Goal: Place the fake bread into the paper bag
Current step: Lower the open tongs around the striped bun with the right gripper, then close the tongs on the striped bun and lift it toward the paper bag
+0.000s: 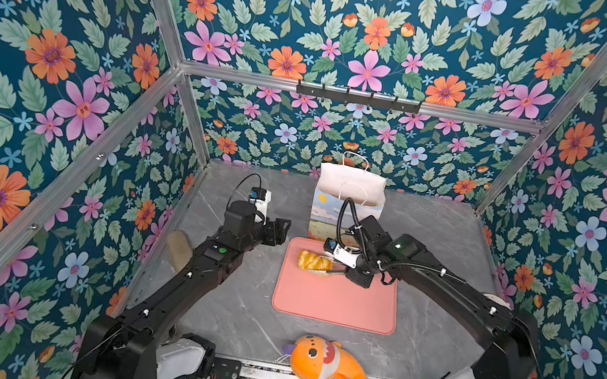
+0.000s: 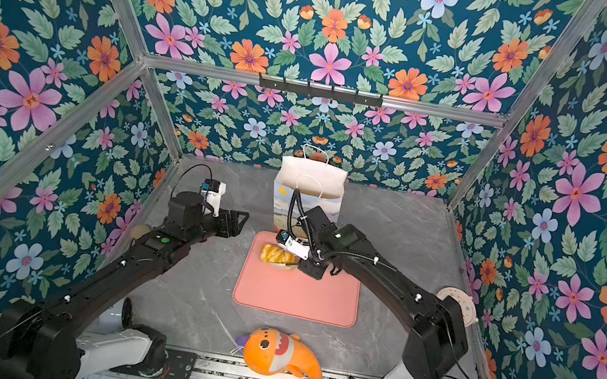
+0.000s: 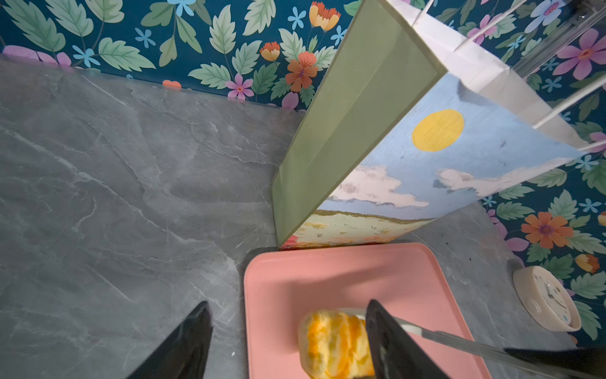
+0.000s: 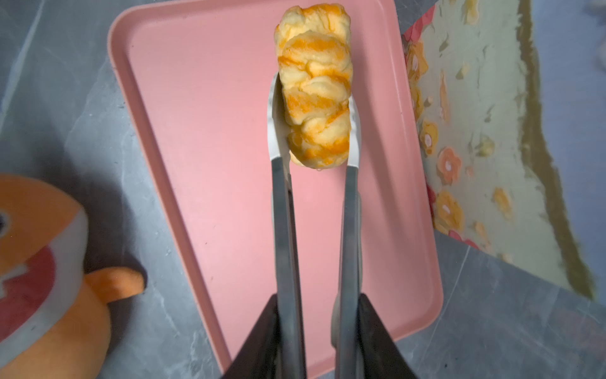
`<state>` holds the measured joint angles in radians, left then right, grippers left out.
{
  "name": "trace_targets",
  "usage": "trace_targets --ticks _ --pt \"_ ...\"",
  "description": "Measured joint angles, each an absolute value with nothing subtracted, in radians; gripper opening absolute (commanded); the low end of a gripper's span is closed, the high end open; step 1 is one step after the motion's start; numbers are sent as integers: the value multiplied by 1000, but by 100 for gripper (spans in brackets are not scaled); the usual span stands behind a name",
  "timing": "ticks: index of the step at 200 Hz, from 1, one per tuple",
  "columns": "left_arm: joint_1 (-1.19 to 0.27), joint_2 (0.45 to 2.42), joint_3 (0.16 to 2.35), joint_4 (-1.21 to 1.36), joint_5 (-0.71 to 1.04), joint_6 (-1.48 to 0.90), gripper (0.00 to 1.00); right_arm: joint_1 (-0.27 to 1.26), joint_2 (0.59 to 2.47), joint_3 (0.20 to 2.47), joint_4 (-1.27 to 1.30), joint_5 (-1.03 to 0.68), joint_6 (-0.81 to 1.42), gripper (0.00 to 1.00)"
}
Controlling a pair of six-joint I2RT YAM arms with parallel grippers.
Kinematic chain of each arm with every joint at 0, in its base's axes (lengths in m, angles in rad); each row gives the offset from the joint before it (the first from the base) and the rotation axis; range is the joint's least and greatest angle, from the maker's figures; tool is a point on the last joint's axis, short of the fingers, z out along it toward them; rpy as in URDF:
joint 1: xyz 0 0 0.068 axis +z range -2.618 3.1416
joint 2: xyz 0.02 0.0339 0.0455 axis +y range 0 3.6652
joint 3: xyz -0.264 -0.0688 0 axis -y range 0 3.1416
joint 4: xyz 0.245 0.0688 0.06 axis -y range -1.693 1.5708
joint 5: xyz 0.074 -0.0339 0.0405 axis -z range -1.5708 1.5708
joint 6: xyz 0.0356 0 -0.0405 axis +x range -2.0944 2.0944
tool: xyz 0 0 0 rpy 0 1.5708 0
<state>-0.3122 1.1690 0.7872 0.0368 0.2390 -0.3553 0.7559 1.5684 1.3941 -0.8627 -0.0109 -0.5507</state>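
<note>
Now: right gripper [image 4: 316,331] clamped on tongs [image 4: 283,213], tongs pinching bun [image 4: 314,88] at tray's [image 1: 337,302] far left corner, just near of bag [image 1: 351,184]. Left gripper [image 1: 282,231] spread, empty, left of bag. Squeeze steadily, lift above rim, release over mouth.

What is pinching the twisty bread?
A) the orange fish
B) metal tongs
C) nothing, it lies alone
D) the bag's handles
B: in the right wrist view, the tongs close on both sides of the braided bun, and the right gripper clamps the tongs.
</note>
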Motion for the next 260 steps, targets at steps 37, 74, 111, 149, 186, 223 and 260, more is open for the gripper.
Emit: trace_targets --ticks 37,74,111,149,186,223,260 --pt "-312 1237 848 87 271 -379 71 756 1428 1371 -966 -54 -506 36" --pt "-315 1329 966 99 285 -399 65 727 1347 1349 -1087 -46 -469 35" --pt "-321 1365 1030 100 293 -413 65 584 1301 1378 -1182 -33 -418 36" --pt "-329 1389 1061 104 311 -419 65 447 1250 1423 -1239 -50 -397 37" --pt "-330 1413 1077 103 325 -423 65 260 1247 1515 -1280 -48 -397 36" --pt "-332 1415 1097 102 337 -422 66 172 1291 1618 -1277 -40 -405 37" --pt "-333 1416 1125 88 315 -438 66 165 1339 1712 -1287 -68 -479 35"
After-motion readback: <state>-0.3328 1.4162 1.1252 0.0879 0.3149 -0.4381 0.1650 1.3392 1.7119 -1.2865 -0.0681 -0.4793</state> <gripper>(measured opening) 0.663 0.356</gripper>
